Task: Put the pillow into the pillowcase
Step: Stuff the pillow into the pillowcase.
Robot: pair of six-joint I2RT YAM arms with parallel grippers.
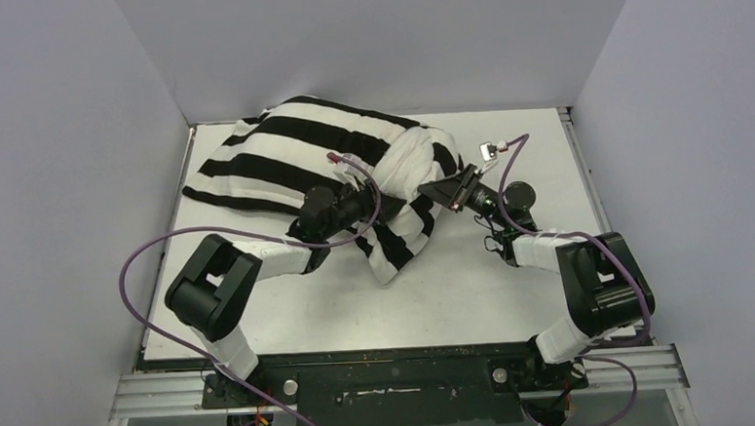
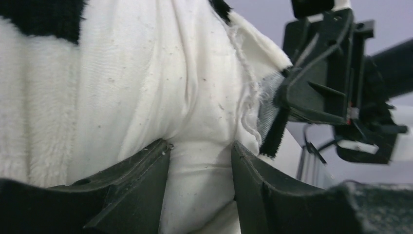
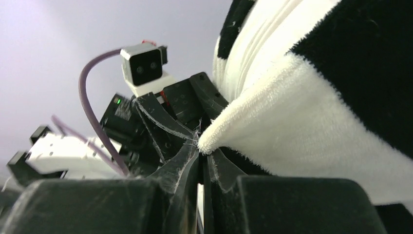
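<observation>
Pinching the open hem of the pillowcase [image 3: 311,126], the right gripper [image 3: 202,152] is clamped closed on it. Just left of that hem, the left gripper [image 2: 200,146] has its jaws parted around a bulge of the pillow [image 2: 160,73], whose bulk fills the pillowcase beyond.

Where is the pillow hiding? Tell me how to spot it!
Look at the white table: a big lump in a black-and-white striped pillowcase lies at its far side. The pillow is the plain off-white bit bulging out of the case's open end, on the lump's right. It has no stripes and looks smooth, while the case is fluffy.
</observation>
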